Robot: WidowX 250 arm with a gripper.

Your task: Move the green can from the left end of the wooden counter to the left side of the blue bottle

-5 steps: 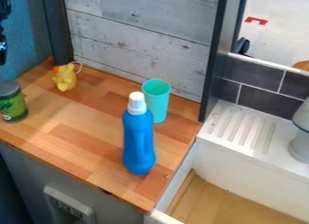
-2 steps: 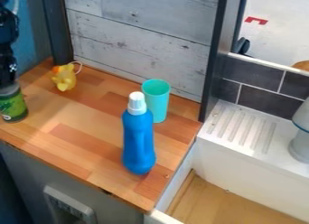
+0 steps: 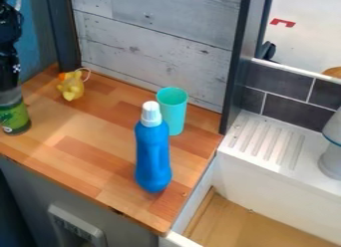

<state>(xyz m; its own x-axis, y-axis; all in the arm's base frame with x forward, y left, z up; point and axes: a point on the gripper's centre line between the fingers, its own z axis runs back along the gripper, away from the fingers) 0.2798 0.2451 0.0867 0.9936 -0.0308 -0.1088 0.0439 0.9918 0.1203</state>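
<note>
gripper (image 3: 9, 91) hangs at the top of the green jar (image 3: 15, 117) near the yellow toy (image 3: 71, 87), whether open or closed i cannot tell.

A wooden countertop (image 3: 86, 161) is viewed at a downward slant from above and in front, with the camera faced toward the gray plank wall (image 3: 153, 47) behind. The scene is framed at moderately close range, so that a blue bottle (image 3: 153, 156) is taken in whole near the center. The counter's front edge is crossed diagonally below, above a gray front panel (image 3: 33, 191); at right, a ridged white ledge (image 3: 266, 141) is cut off by the frame.
</note>
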